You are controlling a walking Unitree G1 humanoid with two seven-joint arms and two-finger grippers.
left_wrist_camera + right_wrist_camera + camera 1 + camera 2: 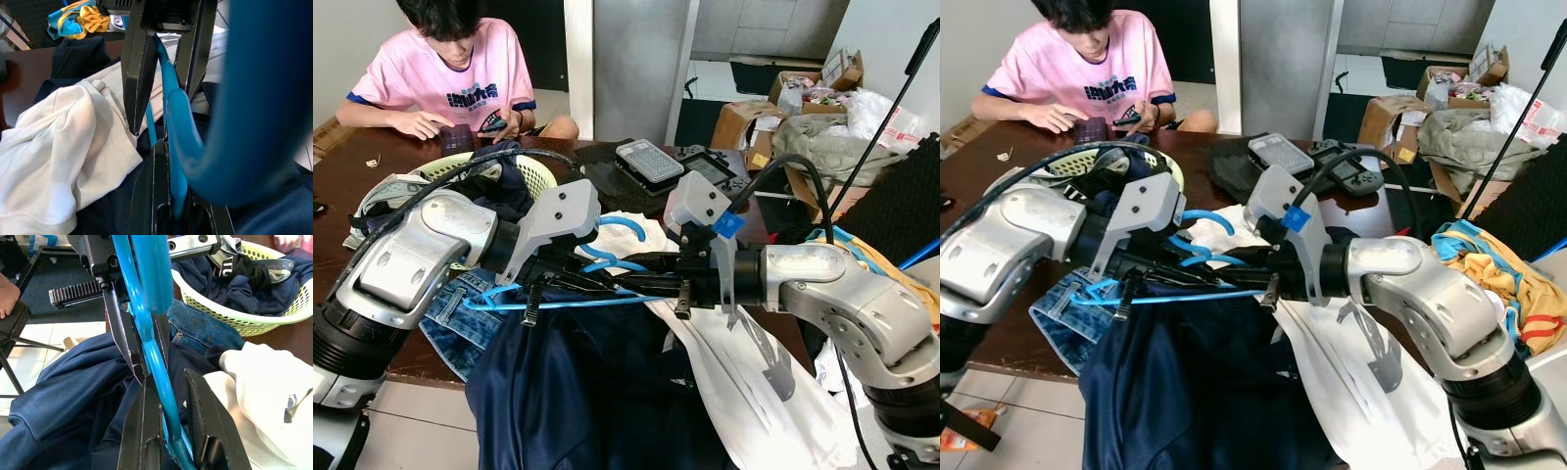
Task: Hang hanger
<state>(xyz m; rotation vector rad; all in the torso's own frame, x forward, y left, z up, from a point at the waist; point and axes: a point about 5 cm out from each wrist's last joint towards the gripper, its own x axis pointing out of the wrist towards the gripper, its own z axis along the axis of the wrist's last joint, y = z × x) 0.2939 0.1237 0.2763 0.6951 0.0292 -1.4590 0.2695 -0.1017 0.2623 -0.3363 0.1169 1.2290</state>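
A light blue plastic hanger [607,303] hangs level over the table's front edge, its hook [628,227] pointing up and back. A navy garment [578,392] droops from the table beneath it toward the floor. My left gripper [597,282] comes in from the left and is shut on the hanger's bar; in the left wrist view its fingers [154,196] pinch the blue bar. My right gripper [631,272] reaches in from the right, nose to nose with the left. Its fingers [144,431] straddle the same bar, open, with a gap on one side.
A white shirt [734,392] lies under the right arm. Jeans [460,323] and a green laundry basket [536,176] of dark clothes sit on the brown table [342,176]. A person in a pink shirt [450,73] sits at the far side. Boxes and bags [803,108] crowd the right.
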